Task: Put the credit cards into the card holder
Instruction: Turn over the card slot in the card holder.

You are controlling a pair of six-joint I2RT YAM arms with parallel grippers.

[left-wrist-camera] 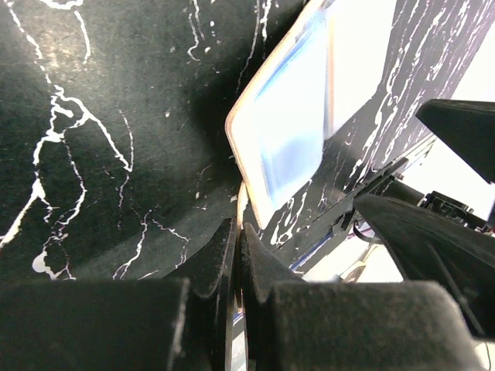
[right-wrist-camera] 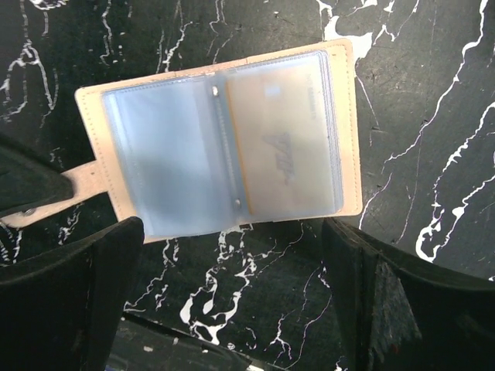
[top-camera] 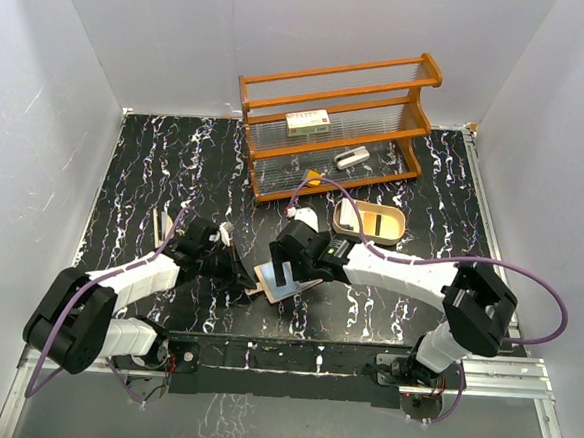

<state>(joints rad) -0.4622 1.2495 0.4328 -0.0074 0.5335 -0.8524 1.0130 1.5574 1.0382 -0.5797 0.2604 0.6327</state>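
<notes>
The tan card holder (right-wrist-camera: pixel 340 116) lies open on the black marbled table, its clear pockets facing up. One pale, orange-edged credit card (right-wrist-camera: pixel 282 151) sits inside the right-hand pocket. The left-hand pocket (right-wrist-camera: pixel 166 154) looks empty. My left gripper (left-wrist-camera: pixel 238 232) is shut on the card holder's flap (right-wrist-camera: pixel 77 189) at its left side. The card holder (left-wrist-camera: pixel 286 131) stretches away from those fingers. My right gripper (right-wrist-camera: pixel 232 309) hovers just over the card holder's near edge, open, with that edge between its fingers. From above, both grippers meet at the card holder (top-camera: pixel 276 280).
A wooden rack (top-camera: pixel 333 132) stands at the back with a white box with red print (top-camera: pixel 307 122) and a small silver item (top-camera: pixel 351 159) on its shelves. An oval tan tray (top-camera: pixel 369 221) lies right of centre, a small white piece (top-camera: pixel 305 218) beside it.
</notes>
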